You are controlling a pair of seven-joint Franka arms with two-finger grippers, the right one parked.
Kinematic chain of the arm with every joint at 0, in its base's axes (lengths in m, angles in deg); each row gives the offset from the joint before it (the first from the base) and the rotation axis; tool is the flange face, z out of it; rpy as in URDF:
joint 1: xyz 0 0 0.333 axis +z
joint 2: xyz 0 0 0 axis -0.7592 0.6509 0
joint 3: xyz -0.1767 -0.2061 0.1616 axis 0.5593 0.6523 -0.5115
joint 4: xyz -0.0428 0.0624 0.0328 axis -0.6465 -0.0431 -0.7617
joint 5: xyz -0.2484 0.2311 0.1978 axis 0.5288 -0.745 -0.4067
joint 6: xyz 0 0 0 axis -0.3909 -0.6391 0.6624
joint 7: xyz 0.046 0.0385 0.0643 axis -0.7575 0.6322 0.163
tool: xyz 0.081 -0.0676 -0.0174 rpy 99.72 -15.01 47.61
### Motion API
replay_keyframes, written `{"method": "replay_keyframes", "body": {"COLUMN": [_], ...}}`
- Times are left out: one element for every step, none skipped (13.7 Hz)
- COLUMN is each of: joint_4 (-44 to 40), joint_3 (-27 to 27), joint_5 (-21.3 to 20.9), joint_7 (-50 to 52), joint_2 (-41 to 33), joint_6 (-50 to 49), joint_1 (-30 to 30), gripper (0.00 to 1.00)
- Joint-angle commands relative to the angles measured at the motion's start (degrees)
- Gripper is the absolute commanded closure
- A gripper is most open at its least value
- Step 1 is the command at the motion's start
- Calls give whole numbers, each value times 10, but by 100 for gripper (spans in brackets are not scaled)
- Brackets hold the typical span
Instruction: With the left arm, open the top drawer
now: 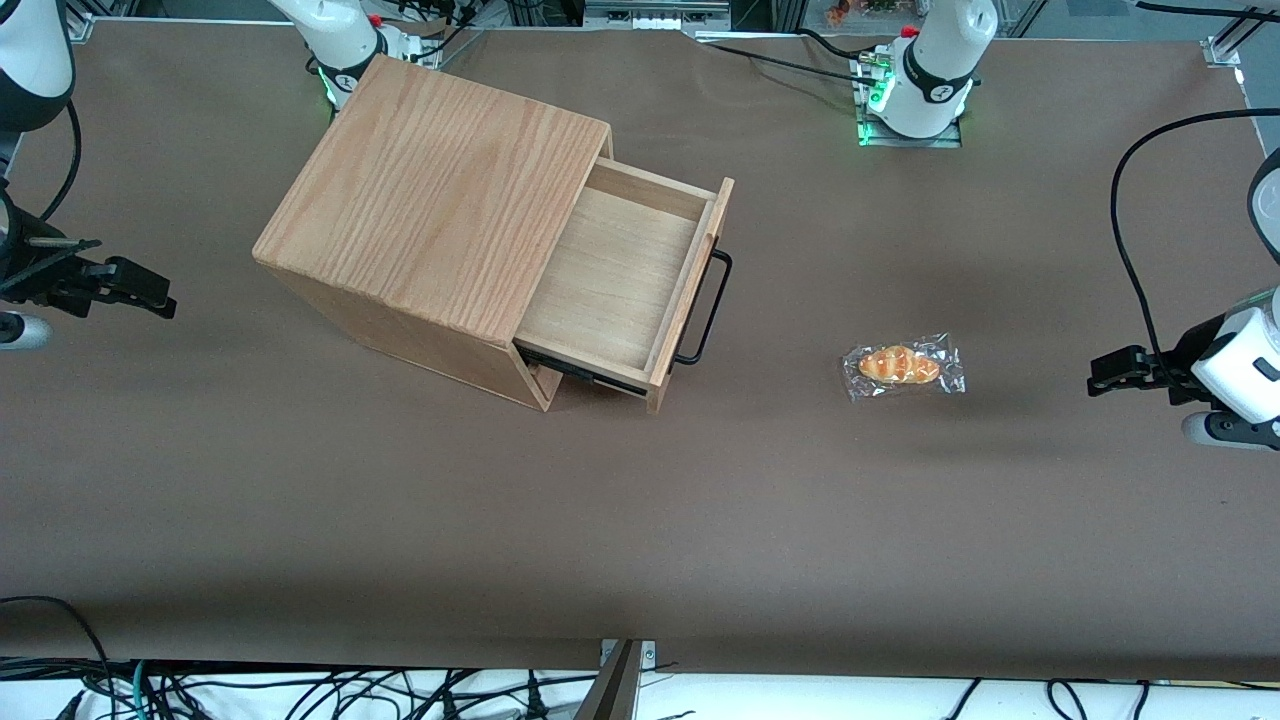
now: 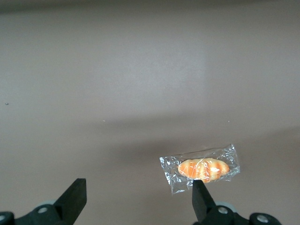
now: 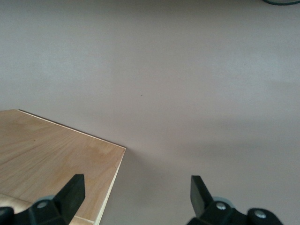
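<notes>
One drawer matters here: the top drawer (image 1: 620, 285) of the oak-grain cabinet (image 1: 430, 210), which stands toward the parked arm's end of the table (image 1: 640, 520), close to the table edge farthest from the front camera. The drawer stands pulled well out of the cabinet front, its bare wooden floor exposed, so I judge the opening essentially done.

Handling, as a judgement: the drawer is a rigid, shallow, light-wood box, probably light, and it should run straight on its guides. The cabinet is not visibly fixed down, so a hard or skewed pull could drag or turn it on the brown covering. The correct hold is the thin black bar handle (image 1: 706, 305) on the drawer front, taken near its middle, with the pull in line with the drawer's travel. The bar is smooth metal and may slip in a loose grip.

My gripper (image 1: 1125, 372) hangs near the working arm's end of the table, well apart from the handle, above bare covering. My fingers (image 2: 72, 199) are spread wide and hold nothing. My left arm (image 1: 1245, 375) reaches in high from that table end, with the wrist camera looking down at a wrapped bread roll (image 2: 203, 169), which lies between me and the drawer.
</notes>
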Motion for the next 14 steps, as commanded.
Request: {"method": "replay_keyframes", "body": {"joint_4": [8, 8, 8, 7, 6, 5, 5, 5, 5, 5, 6, 6, 6, 6], "joint_3": [-1, -1, -1, -1, -1, -1, -1, -1, -1, -1, -1, -1, -1, -1], "joint_5": [8, 8, 11, 12, 13, 12, 13, 14, 14, 14, 14, 14, 14, 14], "joint_7": [8, 5, 7, 0, -2, -3, -2, -2, -2, -2, -2, -2, -2, -3], "joint_2": [-13, -13, -13, -13, -14, -14, -14, -14, -14, -14, -14, -14, -14, -14], "joint_6": [-3, -3, -3, -3, -4, -5, -5, -5, -5, -5, -5, -5, -5, -5], "joint_1": [-3, -3, -4, -3, -3, -3, -3, -3, -3, -3, -3, -3, -3, -3], "gripper": [0, 0, 0, 0, 0, 0, 0, 0, 0, 0, 0, 0, 0, 0]}}
